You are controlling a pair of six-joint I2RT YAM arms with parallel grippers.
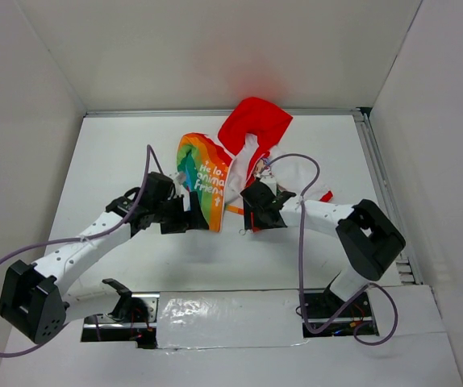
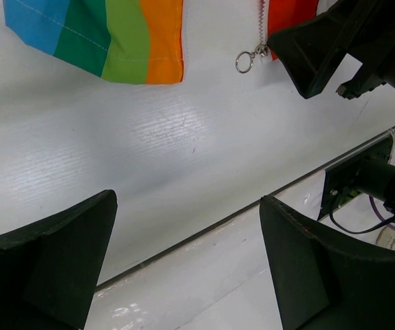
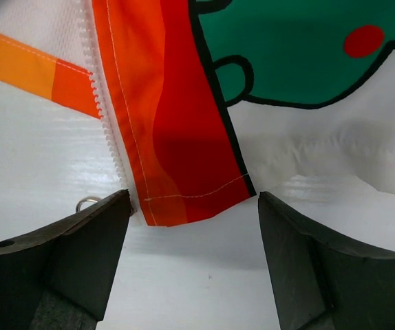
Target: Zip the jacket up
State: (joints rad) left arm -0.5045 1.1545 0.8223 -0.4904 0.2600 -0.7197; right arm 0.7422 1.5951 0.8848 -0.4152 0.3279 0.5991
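Note:
The jacket (image 1: pixel 206 173) lies open in the middle of the table, rainbow front to the left and red hood (image 1: pixel 256 125) behind. My left gripper (image 1: pixel 202 218) stands open just below the rainbow hem (image 2: pixel 115 41), with only bare table between its fingers (image 2: pixel 53 265). The zipper's pull ring (image 2: pixel 244 62) hangs at the other panel's bottom edge. My right gripper (image 1: pixel 249 215) is open too. The red-orange hem corner (image 3: pixel 184 172) sits just ahead of its jaws (image 3: pixel 194 237), with the zipper teeth (image 3: pixel 104 117) and ring (image 3: pixel 87 204) at its left finger.
White walls close in the table on three sides. A metal rail (image 1: pixel 381 185) runs along the right edge. Both grippers sit close together at the jacket's bottom edge, the right one (image 2: pixel 335 41) showing in the left wrist view. A green cartoon print (image 3: pixel 301 48) is on the right front panel.

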